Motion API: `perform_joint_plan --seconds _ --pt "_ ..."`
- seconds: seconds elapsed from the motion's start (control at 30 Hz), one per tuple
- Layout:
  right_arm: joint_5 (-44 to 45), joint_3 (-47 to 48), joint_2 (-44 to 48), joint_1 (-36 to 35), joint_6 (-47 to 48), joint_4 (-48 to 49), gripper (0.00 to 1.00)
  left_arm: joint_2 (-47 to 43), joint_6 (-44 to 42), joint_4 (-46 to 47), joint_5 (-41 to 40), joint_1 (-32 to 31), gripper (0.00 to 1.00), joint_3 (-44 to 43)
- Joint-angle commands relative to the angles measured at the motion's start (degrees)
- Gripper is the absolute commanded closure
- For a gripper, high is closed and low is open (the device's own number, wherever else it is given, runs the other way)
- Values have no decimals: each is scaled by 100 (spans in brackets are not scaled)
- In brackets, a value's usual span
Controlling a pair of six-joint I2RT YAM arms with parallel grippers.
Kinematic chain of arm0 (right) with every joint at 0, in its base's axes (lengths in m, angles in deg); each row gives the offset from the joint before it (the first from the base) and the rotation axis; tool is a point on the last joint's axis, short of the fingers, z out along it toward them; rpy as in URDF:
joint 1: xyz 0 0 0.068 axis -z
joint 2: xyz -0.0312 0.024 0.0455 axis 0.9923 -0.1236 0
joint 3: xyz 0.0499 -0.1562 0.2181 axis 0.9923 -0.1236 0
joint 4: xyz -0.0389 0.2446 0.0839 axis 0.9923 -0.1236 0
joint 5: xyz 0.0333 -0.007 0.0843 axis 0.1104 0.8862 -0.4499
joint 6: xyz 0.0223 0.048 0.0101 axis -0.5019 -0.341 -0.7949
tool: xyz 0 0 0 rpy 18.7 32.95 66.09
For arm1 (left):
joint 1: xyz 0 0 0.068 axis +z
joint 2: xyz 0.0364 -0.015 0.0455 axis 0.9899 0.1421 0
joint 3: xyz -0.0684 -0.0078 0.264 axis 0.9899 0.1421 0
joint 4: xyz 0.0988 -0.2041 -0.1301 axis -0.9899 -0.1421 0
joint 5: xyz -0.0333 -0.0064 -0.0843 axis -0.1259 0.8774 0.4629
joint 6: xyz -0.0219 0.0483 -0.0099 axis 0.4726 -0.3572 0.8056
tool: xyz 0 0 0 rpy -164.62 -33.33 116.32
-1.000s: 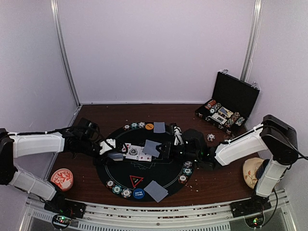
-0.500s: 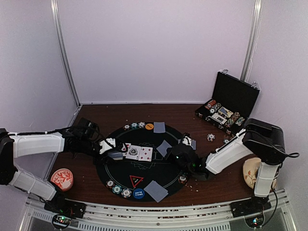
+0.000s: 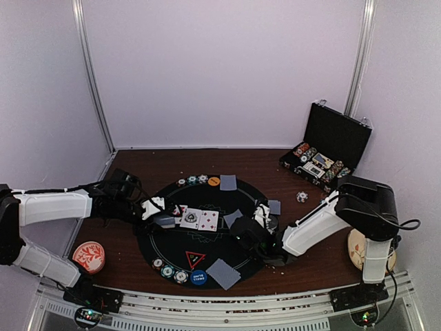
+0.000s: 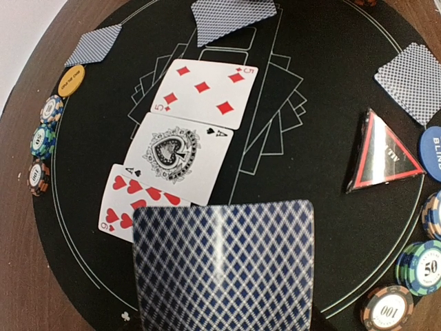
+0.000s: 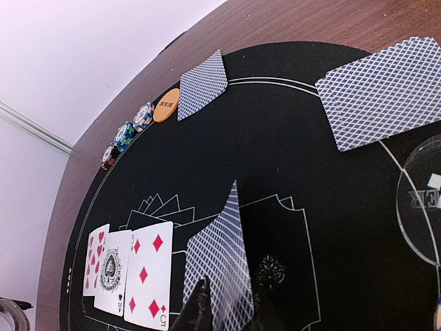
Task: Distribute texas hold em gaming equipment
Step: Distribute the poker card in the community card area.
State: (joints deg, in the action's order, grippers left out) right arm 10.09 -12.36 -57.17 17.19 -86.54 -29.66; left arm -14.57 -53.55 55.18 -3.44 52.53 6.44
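Note:
My left gripper [image 3: 163, 221] is shut on a deck of grey-blue-backed playing cards [image 4: 224, 265], which hides its fingers in the left wrist view. Beyond it three cards [image 4: 180, 157] lie face up in a row on the black round mat [image 3: 227, 238]. My right gripper [image 5: 231, 314] hangs low over the mat's middle, its fingers [image 5: 200, 307] slightly apart. A face-down card [image 5: 220, 269] leans tilted between them, just right of the five of diamonds [image 5: 146, 276]. The red triangle marker [image 3: 195, 260], blue button [image 3: 198, 277] and poker chips [image 3: 169, 271] sit at the mat's near edge.
Face-down cards lie at the far edge [image 3: 228, 182], near edge [image 3: 224, 273] and right edge [image 3: 274, 206], with an orange button [image 3: 213, 181] and chips [image 3: 192, 180] at the back. An open chip case [image 3: 324, 162] stands back right. A red-and-white dish [image 3: 89, 256] sits near left.
The right arm moved in leftward and brought its card down beside the face-up row. Its fingers have parted a little. The left arm held still.

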Motion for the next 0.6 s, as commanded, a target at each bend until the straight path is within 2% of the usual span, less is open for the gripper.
perform_joint_plan --seconds 0.0,0.57 --pt "181 125 -12 -73 -12 -300 81 -73 61 251 6 48 91 37" --pt "-305 161 -210 -286 -49 -264 72 -65 61 244 -21 60 91 18"
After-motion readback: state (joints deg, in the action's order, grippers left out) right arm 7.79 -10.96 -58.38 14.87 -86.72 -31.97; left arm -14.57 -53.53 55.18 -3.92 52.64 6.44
